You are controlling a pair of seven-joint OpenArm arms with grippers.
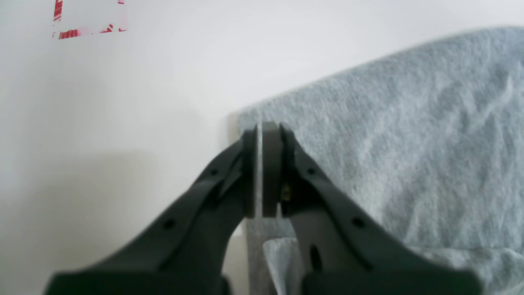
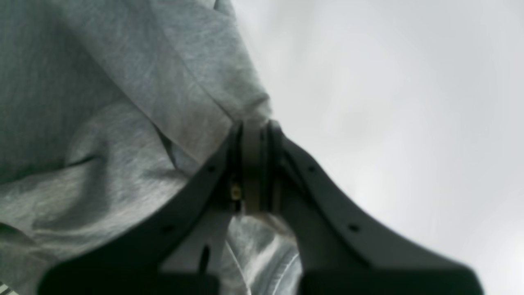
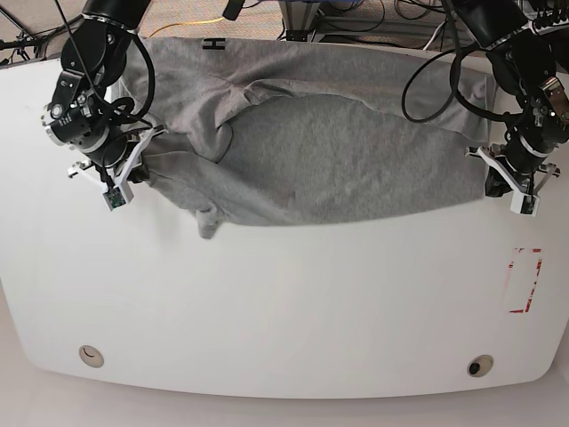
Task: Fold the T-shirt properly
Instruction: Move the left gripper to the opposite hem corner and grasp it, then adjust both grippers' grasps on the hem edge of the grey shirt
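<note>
Grippers, left (image 1: 262, 170) and right (image 2: 254, 168), each pinch a T-shirt (image 3: 329, 156) edge, about to let it go.

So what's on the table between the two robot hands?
Only the T-shirt, stretched from the right gripper to the left gripper, each pinching an edge. The base view shows it.

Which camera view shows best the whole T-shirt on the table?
The base view: the grey T-shirt lies spread across the white table, both ends held by the arms. The left wrist view shows only one corner at the closed fingers; the right wrist view shows bunched folds beside the other gripper.
</note>
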